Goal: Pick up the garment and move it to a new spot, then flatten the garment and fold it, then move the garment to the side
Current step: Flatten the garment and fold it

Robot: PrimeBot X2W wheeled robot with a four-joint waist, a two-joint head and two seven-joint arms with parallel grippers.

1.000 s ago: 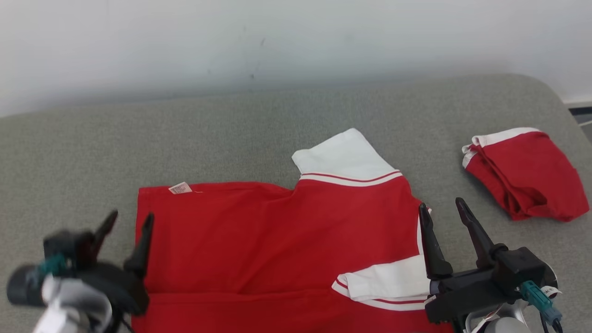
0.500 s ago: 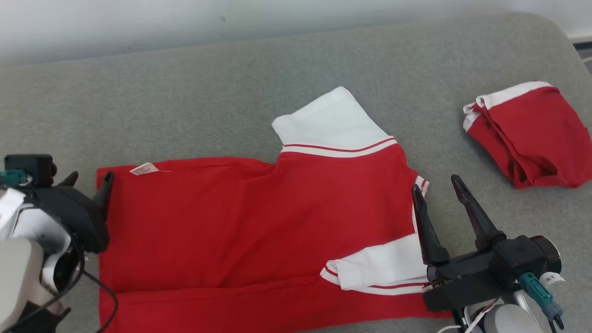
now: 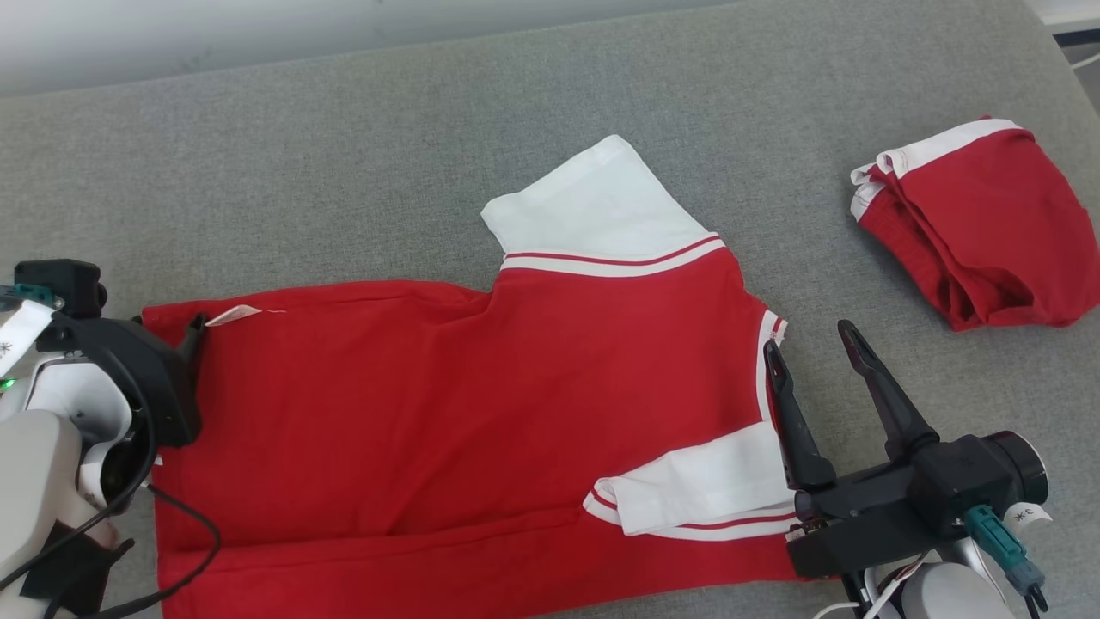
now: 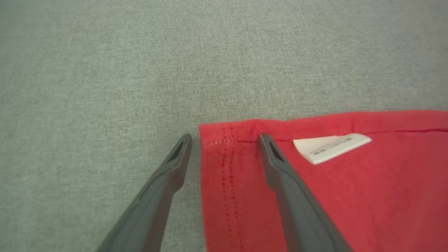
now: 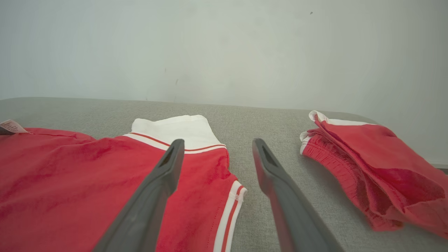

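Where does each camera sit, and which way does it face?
Head view: high, facing down on the red shirt; right gripper, left arm show.
Left wrist view: over the shirt's corner, looking down between the left gripper's open fingers.
Right wrist view: low, facing the wall between its open fingers.
Wrist views share the shirt's label.

Even, soft daylight — faint shadows, no glare — with mild blur in the wrist views.

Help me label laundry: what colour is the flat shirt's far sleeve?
The sleeve is white with a red stripe; clearest in head view.
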